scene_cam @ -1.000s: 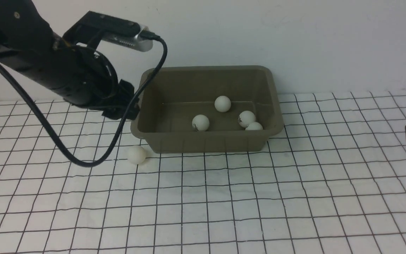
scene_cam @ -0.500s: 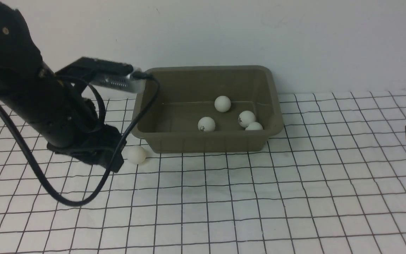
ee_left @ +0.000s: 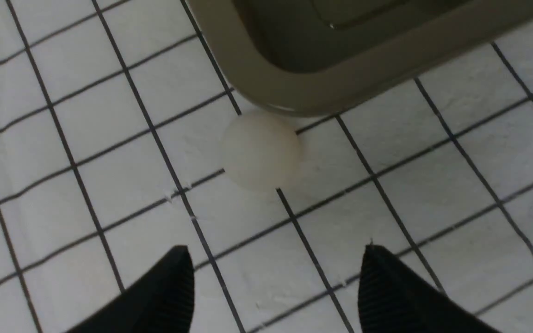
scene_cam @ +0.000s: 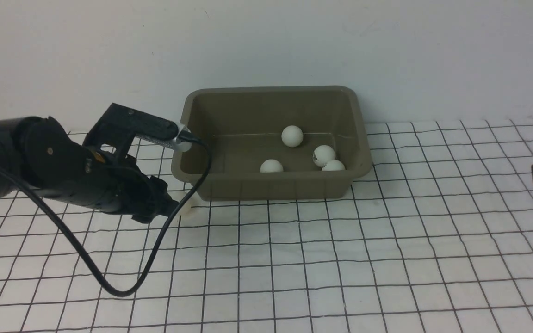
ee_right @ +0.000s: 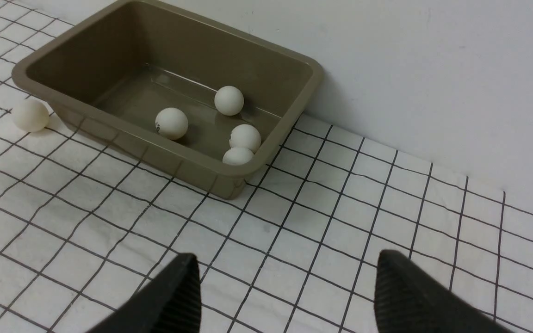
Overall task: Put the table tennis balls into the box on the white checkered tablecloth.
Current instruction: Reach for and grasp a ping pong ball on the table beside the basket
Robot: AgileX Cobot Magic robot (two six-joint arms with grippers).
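One white checkered tablecloth (scene_cam: 340,259) carries one box and five table tennis balls (ee_right: 229,100), with two grippers over it.

At the left, the left gripper (ee_left: 275,249) hangs low above the cloth, its jaws spread wide with nothing between them. Its black cable (scene_cam: 109,286) loops toward the near side. Just right of its tips lies the loose ball (ee_left: 261,150), on the cloth beside the near left corner of the box (scene_cam: 271,187). The box stands in the far middle, close to the wall (scene_cam: 387,46).

Four balls rest on its floor: the near-left ball (scene_cam: 271,166), the far ball (scene_cam: 292,136), the marked ball (scene_cam: 324,155), and the corner ball (scene_cam: 333,165) just beside it in the near right corner.

At the right edge, well apart from the box, the right gripper (ee_right: 286,256) hovers with its jaws wide and empty.

The front view hides part of the loose ball behind the left gripper. The left wrist view shows it whole, ahead of the tips and close under the box's flared rim; whether it touches the box I cannot tell. The right wrist view shows dark print on the near-left ball, which the box's near wall half covers in the front view. The front view shows only a dark tip of the right gripper, while its wrist view shows both fingers.
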